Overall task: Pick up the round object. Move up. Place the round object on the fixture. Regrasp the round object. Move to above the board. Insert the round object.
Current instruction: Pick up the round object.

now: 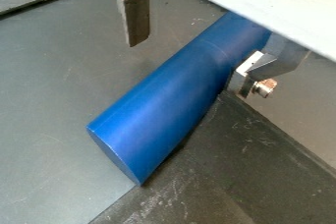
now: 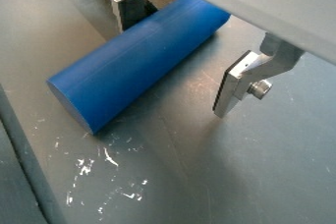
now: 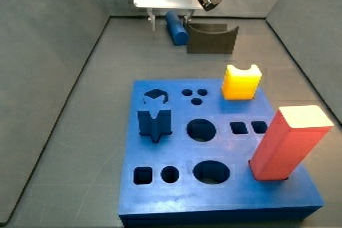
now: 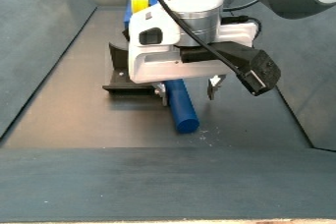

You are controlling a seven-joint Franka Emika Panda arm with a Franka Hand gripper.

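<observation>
The round object is a plain blue rod (image 1: 171,110) lying flat on the dark grey floor; it also shows in another wrist view (image 2: 132,63) and in both side views (image 3: 177,31) (image 4: 180,106). My gripper (image 1: 194,46) (image 2: 184,46) is low over the rod's middle, straddling it. The jaws are open, with a gap showing between the silver fingers (image 1: 136,17) (image 2: 239,83) and the rod. The dark fixture (image 3: 211,39) (image 4: 122,77) stands right beside the rod. The blue board (image 3: 221,187) lies further off, away from my gripper (image 3: 174,14) (image 4: 178,83).
On the board stand a yellow block (image 3: 241,80), a tall orange-red block (image 3: 287,142) and a short notched blue peg (image 3: 155,124). Grey walls close in the floor on the sides. A camera on its cable (image 4: 257,71) hangs beside the wrist.
</observation>
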